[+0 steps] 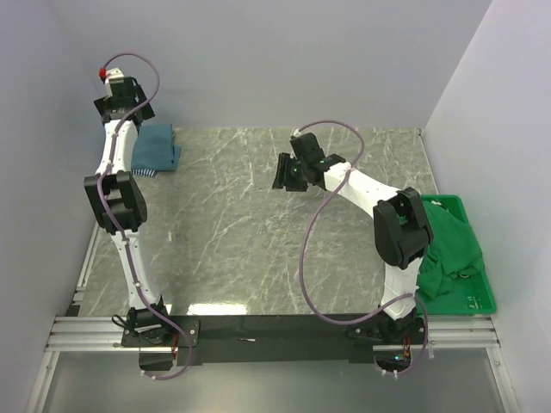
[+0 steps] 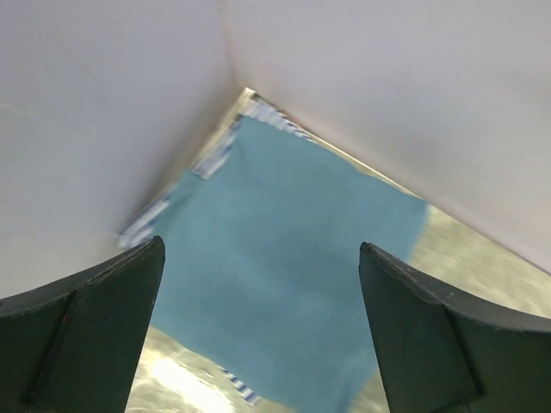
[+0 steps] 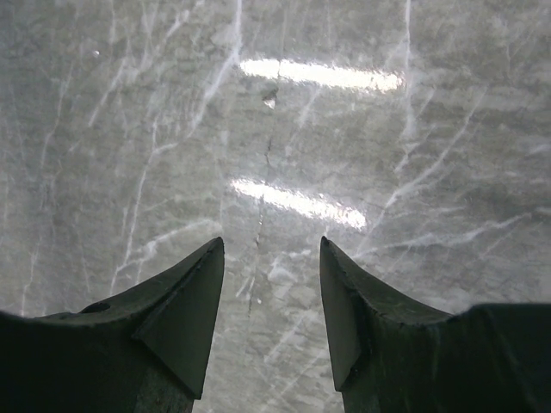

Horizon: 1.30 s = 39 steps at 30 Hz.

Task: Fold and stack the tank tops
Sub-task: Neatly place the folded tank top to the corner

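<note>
Left gripper (image 2: 260, 248) spread wide, folded teal top (image 2: 293, 284) over striped top (image 2: 213, 162)

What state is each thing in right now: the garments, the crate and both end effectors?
teal tank top: folded flat in the far left corner, on top of the striped one.
striped tank top: under the teal one, only its edges showing.
left end effector: open, empty, above the stack.
right end effector: open, empty, over the tabletop.
green crate: at the right edge, holding cloth.
green cloth: bunched in the crate.
</note>
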Motion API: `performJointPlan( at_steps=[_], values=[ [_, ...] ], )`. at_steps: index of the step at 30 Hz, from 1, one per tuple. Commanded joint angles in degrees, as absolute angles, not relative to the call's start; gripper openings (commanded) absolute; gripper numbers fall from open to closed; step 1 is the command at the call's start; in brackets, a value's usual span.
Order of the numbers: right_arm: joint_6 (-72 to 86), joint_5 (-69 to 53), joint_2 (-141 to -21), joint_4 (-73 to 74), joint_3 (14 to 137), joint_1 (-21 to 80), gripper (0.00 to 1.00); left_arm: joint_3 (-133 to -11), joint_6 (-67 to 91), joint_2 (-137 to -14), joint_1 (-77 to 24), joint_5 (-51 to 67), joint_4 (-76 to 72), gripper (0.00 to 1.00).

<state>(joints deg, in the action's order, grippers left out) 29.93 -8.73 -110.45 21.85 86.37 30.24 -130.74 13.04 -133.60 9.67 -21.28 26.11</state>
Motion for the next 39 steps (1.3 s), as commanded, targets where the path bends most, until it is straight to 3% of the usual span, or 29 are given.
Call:
performJointPlan(
  at_steps=[1,11,15,28,33,39],
  values=[
    [29.44,-7.12,-105.74,20.57,84.55,30.67,0.56,-128.68,19.41,-126.22,9.41,-14.42,21.62,0.99],
    [30.15,-4.93,-99.94,19.78,80.69,30.59,0.56,-120.77,29.34,-118.84,5.28,-10.28,21.44,0.99],
    [30.15,-2.56,-95.72,20.48,77.45,30.50,0.56,-108.50,34.97,-111.37,1.59,-8.00,19.25,0.99],
    [32.08,7.98,-61.30,20.83,56.35,29.53,0.57,-71.91,35.59,-80.97,-40.92,-21.09,19.77,0.99],
    [34.44,12.12,-48.81,21.01,45.72,29.44,0.59,-65.22,37.96,-76.12,-47.10,-21.71,21.53,0.99],
    [35.59,15.73,-42.54,22.06,40.26,29.44,0.61,-62.76,38.76,-72.34,-47.55,-18.11,22.06,0.99]
  ],
)
